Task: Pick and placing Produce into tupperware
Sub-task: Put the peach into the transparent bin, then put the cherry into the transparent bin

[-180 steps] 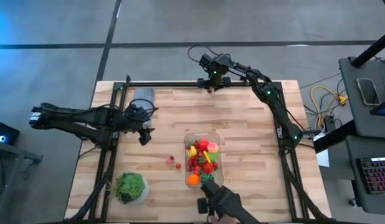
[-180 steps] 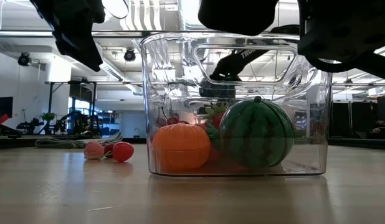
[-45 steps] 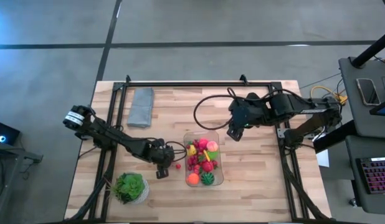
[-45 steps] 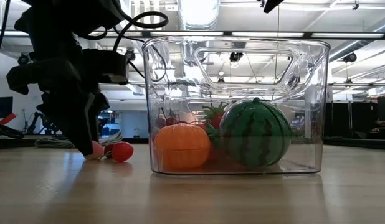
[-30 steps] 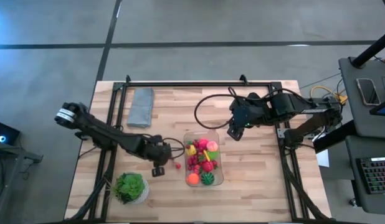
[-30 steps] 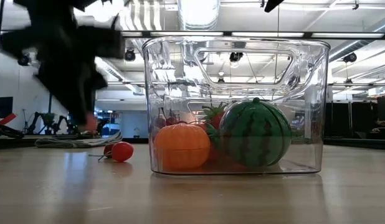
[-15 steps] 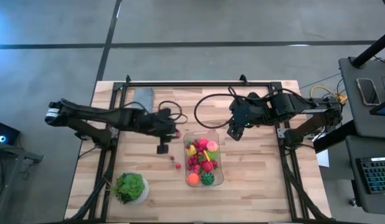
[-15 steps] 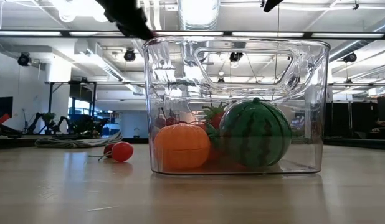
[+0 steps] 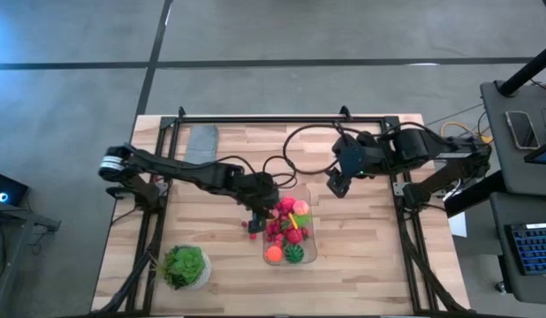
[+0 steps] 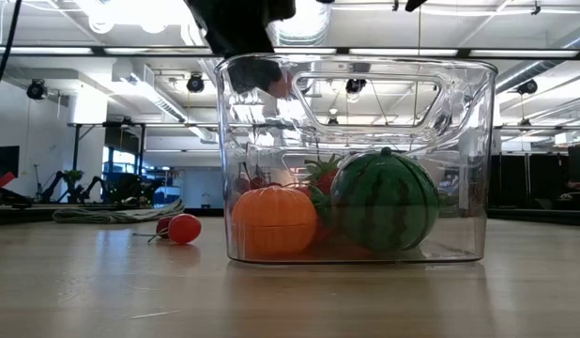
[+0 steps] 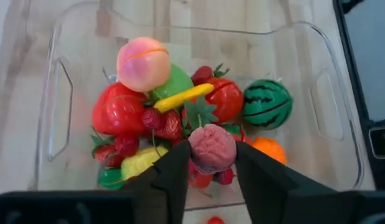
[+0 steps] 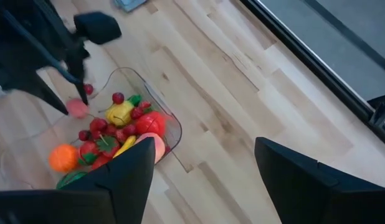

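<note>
A clear rectangular plastic tupperware container (image 9: 307, 254) with rounded corners is set on a pale wooden table (image 9: 361, 265), towards its front middle. It is filled with small toy produce: a striped green watermelon ball (image 11: 266, 104), an orange piece (image 10: 273, 222), a pink and yellow peach (image 11: 142, 64), a large red strawberry (image 11: 119, 113), a yellow banana-shaped piece (image 11: 184, 97) and several tiny red berries.

The left gripper (image 11: 209, 163) is held over the container's left edge. A dull pink, bumpy raspberry (image 11: 212, 147) is seen between its two dark fingers (image 11: 172, 177), which touch it on both sides in the left wrist view, above the pile inside the container.

Two small red berries (image 10: 178, 228) are left on the table just beside the container's left wall.

The right gripper (image 9: 337, 187) is held above the table beyond the container's far right corner, its fingers (image 12: 296, 175) apart and nothing between them.

A leafy green plant in a white pot (image 9: 185, 267) is placed at the table's front left, and a folded grey-blue cloth (image 9: 200, 142) at its far left.
</note>
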You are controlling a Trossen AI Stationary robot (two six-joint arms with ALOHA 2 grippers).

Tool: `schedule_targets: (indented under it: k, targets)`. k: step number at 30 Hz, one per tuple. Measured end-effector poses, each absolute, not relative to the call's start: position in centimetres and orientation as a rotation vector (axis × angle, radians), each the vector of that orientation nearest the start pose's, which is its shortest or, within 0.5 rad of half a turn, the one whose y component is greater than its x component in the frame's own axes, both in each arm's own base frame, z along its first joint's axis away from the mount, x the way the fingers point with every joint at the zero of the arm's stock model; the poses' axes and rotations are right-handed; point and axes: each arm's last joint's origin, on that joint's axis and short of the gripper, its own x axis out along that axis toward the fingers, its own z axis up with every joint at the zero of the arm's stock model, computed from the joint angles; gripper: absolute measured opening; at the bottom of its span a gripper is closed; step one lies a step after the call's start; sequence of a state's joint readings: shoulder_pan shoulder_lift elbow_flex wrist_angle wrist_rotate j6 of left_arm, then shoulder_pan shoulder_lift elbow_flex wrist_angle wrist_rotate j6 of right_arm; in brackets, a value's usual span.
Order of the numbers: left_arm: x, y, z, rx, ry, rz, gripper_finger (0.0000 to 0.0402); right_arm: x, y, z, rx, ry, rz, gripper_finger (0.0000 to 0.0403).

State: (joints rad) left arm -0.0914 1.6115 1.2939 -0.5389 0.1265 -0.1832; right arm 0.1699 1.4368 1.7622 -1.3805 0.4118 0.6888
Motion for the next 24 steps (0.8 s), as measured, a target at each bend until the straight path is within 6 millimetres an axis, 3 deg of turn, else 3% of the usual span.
schedule_targets:
  k: [6, 11, 17, 24]
  targets:
    - [34.3, -3.5, 27.5, -0.205, 0.878, -0.114, 0.0191, 23.4, 2.8, 42.4, 0.344, 0.855, -0.547, 0.0271]
    - [31.7, -3.3, 30.0, -0.244, 0.885, -0.093, 0.0241, 23.2, 2.8, 42.5, 0.346, 0.85, -0.545, 0.027]
    - [27.0, -2.8, 31.3, -0.429, 1.014, 0.046, 0.0251, 23.5, 2.9, 42.3, 0.338, 0.865, -0.549, 0.0274]
    - [23.3, -2.9, 30.0, -0.516, 1.055, 0.105, 0.0252, 25.6, 3.2, 40.8, 0.317, 0.902, -0.553, 0.027]
